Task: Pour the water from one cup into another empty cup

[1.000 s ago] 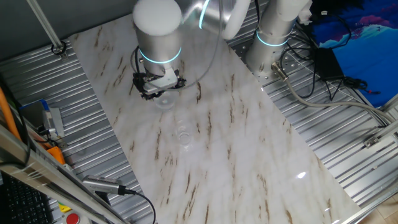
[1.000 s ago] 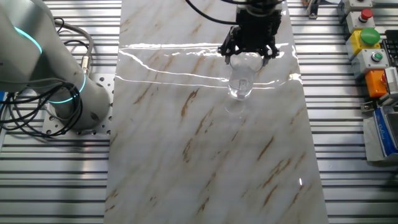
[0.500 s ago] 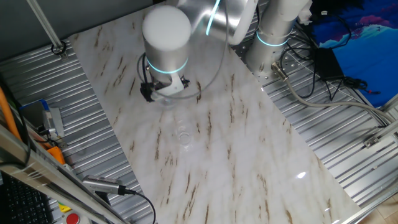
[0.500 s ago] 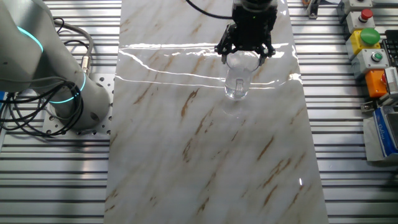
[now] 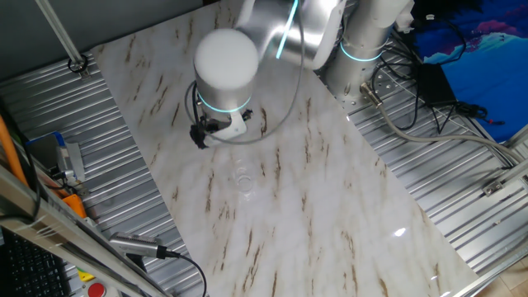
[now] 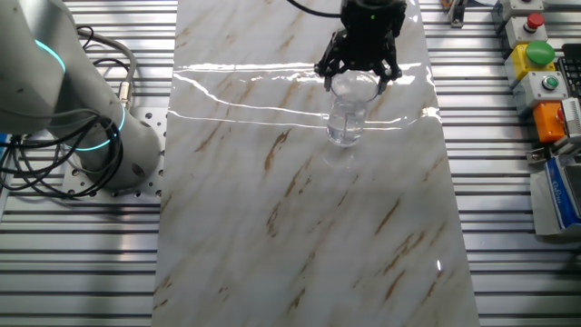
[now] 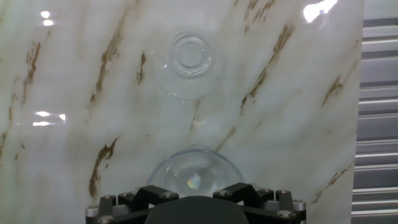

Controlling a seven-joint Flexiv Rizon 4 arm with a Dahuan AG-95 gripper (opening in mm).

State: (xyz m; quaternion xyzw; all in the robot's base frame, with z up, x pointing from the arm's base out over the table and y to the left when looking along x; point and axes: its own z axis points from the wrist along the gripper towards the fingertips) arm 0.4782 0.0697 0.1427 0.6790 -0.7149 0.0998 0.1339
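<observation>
One gripper (image 6: 361, 74) holding tumbler (image 6: 349, 111), small cup (image 7: 190, 55) ahead

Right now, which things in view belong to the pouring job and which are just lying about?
Job: gripper, shut on the larger glass tumbler; smaller clear cup.
Lying about: green button, red button, black cables, blue cloth.

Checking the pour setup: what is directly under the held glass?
Under the wide glass held by the tool only bare marble table shows. The small cup stands straight ahead. Water cannot be made out.
</observation>
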